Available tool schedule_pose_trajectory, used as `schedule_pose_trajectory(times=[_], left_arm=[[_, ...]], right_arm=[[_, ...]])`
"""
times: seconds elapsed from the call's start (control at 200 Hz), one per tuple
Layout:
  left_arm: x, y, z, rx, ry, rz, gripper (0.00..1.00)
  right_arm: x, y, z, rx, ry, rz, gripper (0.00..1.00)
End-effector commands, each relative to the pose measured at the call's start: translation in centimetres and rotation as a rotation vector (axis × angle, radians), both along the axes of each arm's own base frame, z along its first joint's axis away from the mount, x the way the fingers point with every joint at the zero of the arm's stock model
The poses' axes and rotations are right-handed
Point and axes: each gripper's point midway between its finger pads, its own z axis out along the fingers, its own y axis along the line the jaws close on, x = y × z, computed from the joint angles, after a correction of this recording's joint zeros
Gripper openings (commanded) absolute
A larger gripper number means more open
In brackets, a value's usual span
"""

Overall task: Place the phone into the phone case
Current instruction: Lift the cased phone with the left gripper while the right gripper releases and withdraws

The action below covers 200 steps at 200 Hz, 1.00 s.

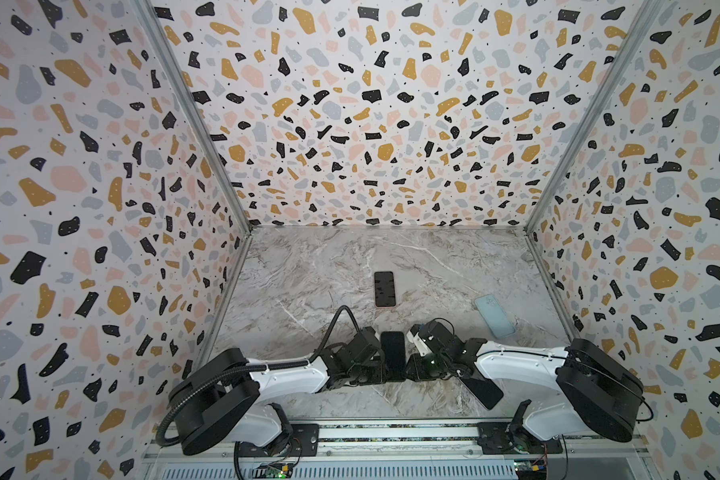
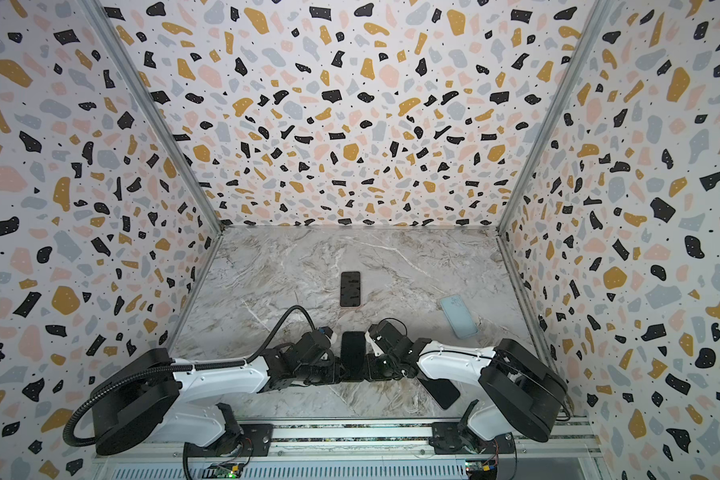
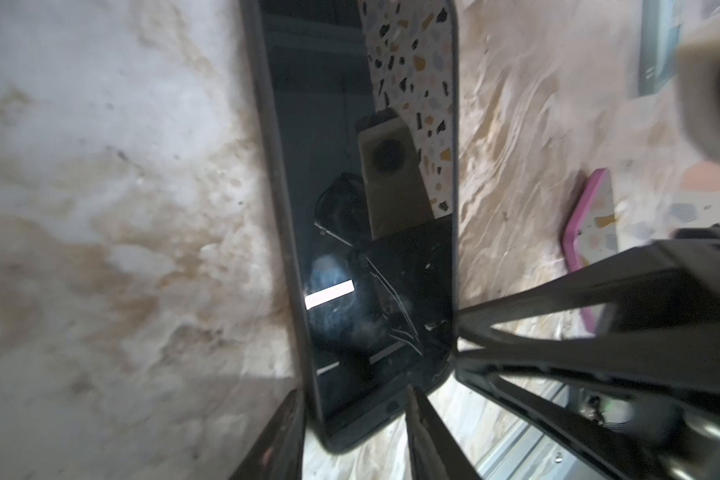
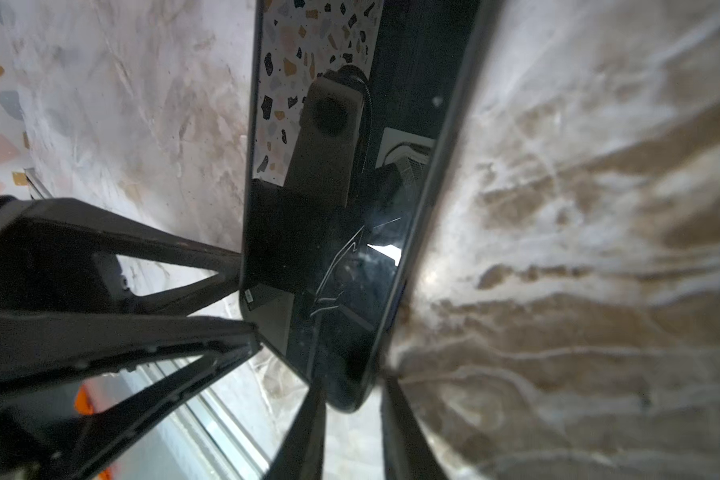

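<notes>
A black phone [image 1: 393,353] [image 2: 353,353] lies on the near middle of the table, between both grippers. Its glossy screen [image 3: 350,208] [image 4: 333,208] has a dark matte rim that looks like a black phone case. My left gripper [image 3: 354,399] [image 1: 382,372] is part open at one near corner, with one finger on the rim and the other on the glass. At the other near corner, my right gripper [image 4: 352,386] [image 1: 408,365] has its jaws parted round the phone. The right gripper's fingers [image 3: 558,303] end at the phone's side edge.
A second phone with a pink rim [image 1: 384,289] [image 3: 591,232] lies face up mid-table. A light blue case [image 1: 494,316] [image 2: 458,316] lies at the right. A flat black slab [image 1: 481,388] lies under the right arm. Patterned walls close three sides, and a rail [image 1: 391,432] runs along the front.
</notes>
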Motion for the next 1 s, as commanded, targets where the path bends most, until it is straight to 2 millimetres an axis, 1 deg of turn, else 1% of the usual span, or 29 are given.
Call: schedule_pose_trajectory(times=[0.0, 0.065, 0.12, 0.185, 0.29, 0.32, 0.47, 0.521, 0.696, 0.856, 0.996], left_arm=[[1.4, 1.7, 0.9, 0.154, -0.057, 0.021, 0.44], [2.2, 2.0, 1.4, 0.215, -0.072, 0.034, 0.46], [2.7, 2.1, 1.9, 0.261, -0.088, 0.045, 0.47], [3.3, 1.6, 2.6, 0.299, -0.113, 0.049, 0.50], [3.9, 0.5, 3.1, 0.348, -0.141, 0.040, 0.57], [4.0, 0.3, 3.3, 0.368, -0.148, 0.036, 0.61], [4.5, -0.7, 3.4, 0.413, -0.166, 0.026, 0.65], [4.6, -1.0, 3.3, 0.416, -0.171, 0.024, 0.69], [4.7, -1.6, 3.0, 0.439, -0.167, 0.026, 0.72], [4.6, -1.8, 2.6, 0.470, -0.160, 0.026, 0.74], [4.4, -2.2, 2.6, 0.456, -0.157, 0.027, 0.78]], right_arm=[[1.9, 0.1, 3.0, 0.015, -0.116, -0.017, 0.40], [2.8, -0.5, 3.6, 0.000, -0.167, -0.036, 0.49], [3.7, -1.0, 4.1, -0.019, -0.215, -0.047, 0.54], [4.7, -1.6, 4.9, -0.032, -0.284, -0.054, 0.59], [6.0, -2.2, 6.3, -0.030, -0.400, -0.061, 0.59], [6.3, -2.5, 6.5, -0.032, -0.430, -0.066, 0.60], [7.4, -4.3, 7.4, -0.047, -0.524, -0.089, 0.61], [7.8, -5.0, 7.6, -0.048, -0.545, -0.101, 0.63], [8.6, -6.9, 9.2, -0.013, -0.628, -0.140, 0.67], [9.3, -8.7, 9.6, -0.044, -0.681, -0.199, 0.70], [9.9, -9.2, 9.9, -0.046, -0.717, -0.203, 0.71]])
